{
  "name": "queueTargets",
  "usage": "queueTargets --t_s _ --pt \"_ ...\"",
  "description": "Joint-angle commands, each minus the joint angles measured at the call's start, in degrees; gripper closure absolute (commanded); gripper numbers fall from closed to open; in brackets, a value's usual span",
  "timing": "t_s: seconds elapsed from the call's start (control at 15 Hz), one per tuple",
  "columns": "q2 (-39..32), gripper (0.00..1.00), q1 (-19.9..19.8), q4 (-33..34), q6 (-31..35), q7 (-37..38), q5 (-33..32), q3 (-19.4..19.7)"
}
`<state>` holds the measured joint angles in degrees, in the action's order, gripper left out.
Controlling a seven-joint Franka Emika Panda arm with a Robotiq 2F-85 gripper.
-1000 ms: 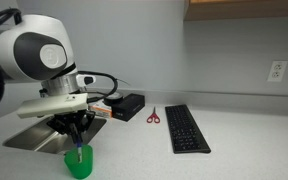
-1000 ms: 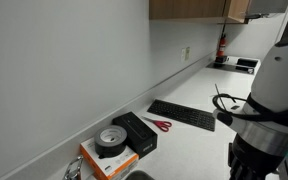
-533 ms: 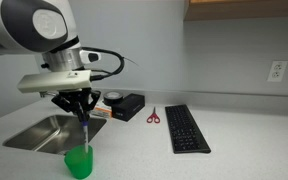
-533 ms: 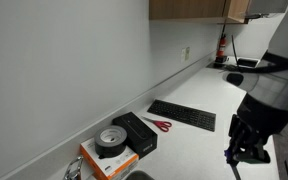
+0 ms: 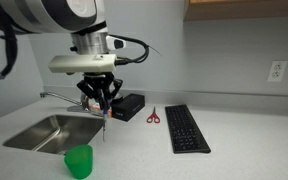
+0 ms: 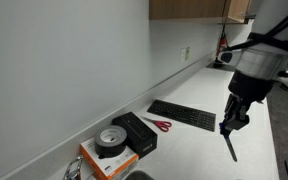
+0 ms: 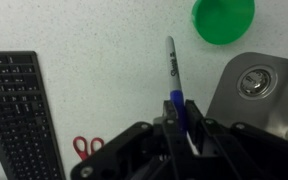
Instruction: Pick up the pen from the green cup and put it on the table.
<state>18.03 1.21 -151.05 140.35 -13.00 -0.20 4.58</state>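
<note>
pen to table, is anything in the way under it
Nothing visible. The gripper holds the pen clear of the cup; in the wrist view bare table lies under it, with cup, sink and scissors off to the sides.

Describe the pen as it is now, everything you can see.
The pen is thin and looks plastic: a pale grey barrel with dark print and a blue upper end. That blue end is pinched between the gripper fingers; nothing else touches it. It hangs about upright in the air, tip down, clear of the green cup and above the table.
</note>
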Motion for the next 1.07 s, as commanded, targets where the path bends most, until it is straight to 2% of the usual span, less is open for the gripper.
queueTargets --t_s 0.0,0.27,0.53,0.6,0.67,0.73,1.0 --pt "-14.0 0.96 -1.5 4.9 3.3 1.6 -0.3 0.0" --pt "-24.6 0.96 -1.9 8.7 5.0 2.4 0.2 -0.6" --pt "-29.6 0.96 -2.2 12.6 5.0 3.4 0.0 -1.0" --pt "-30.1 0.6 -2.1 13.2 5.3 3.9 -0.1 -1.0" --pt "-30.5 0.59 -2.1 13.8 5.4 4.5 -0.4 -1.0" --pt "-30.9 0.54 -2.1 14.3 5.4 4.6 -0.3 -1.0" --pt "-31.0 0.23 -2.1 15.4 5.4 4.9 0.0 -1.3"
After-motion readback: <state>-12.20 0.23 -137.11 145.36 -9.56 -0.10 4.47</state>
